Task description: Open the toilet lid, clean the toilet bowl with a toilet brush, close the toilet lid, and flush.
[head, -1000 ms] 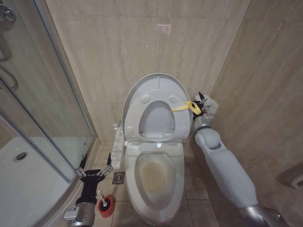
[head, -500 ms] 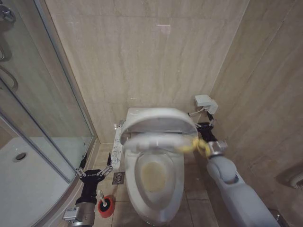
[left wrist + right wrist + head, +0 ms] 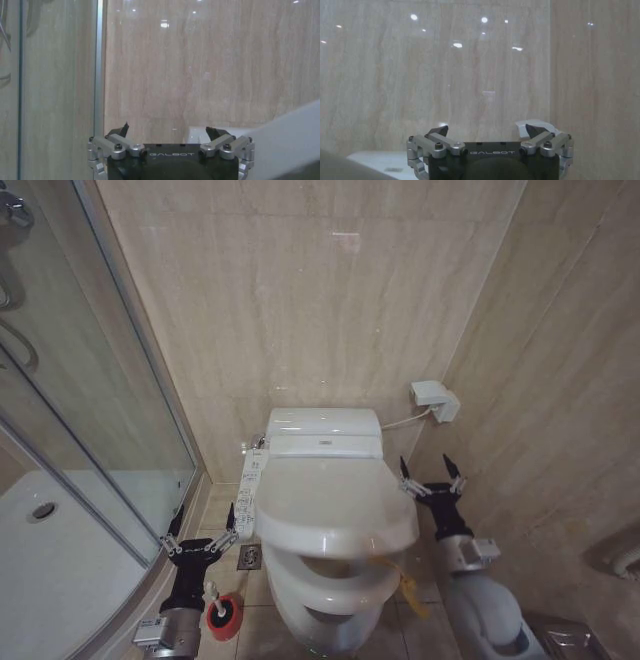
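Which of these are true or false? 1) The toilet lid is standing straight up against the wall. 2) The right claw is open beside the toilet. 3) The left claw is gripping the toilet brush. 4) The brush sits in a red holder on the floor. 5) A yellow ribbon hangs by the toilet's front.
1) False. The toilet lid is coming down over the bowl.
2) True. The right claw is open, empty, beside the toilet.
3) False. The left claw is open, above the toilet brush, holding nothing.
4) True.
5) True. The yellow ribbon hangs near the front.
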